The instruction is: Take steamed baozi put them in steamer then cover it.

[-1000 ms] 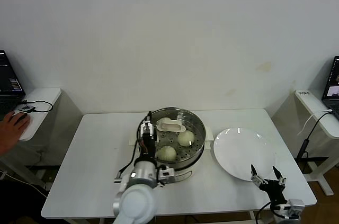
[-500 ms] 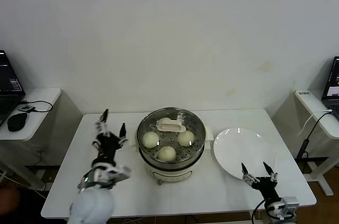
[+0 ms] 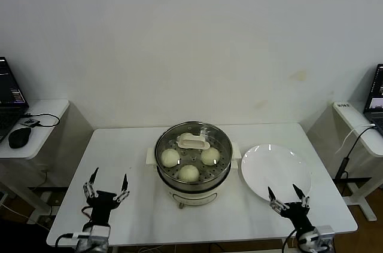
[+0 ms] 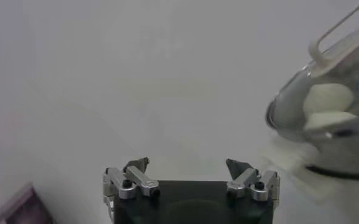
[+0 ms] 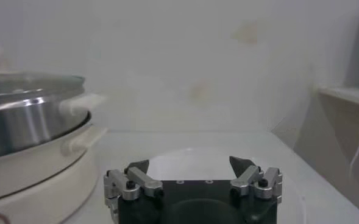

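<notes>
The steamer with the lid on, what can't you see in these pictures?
- Fourth bun: in the head view only three buns show through the lid; its handle covers the spot behind.
- Steamer: in the left wrist view the frame edge cuts it off.
- Buns in the right wrist view: the steel wall hides them.
- Plate: the right tool covers its near part.

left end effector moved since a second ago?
Yes. The left end effector has pulled back from over the steamer to the table's near-left edge, open and empty.
</notes>
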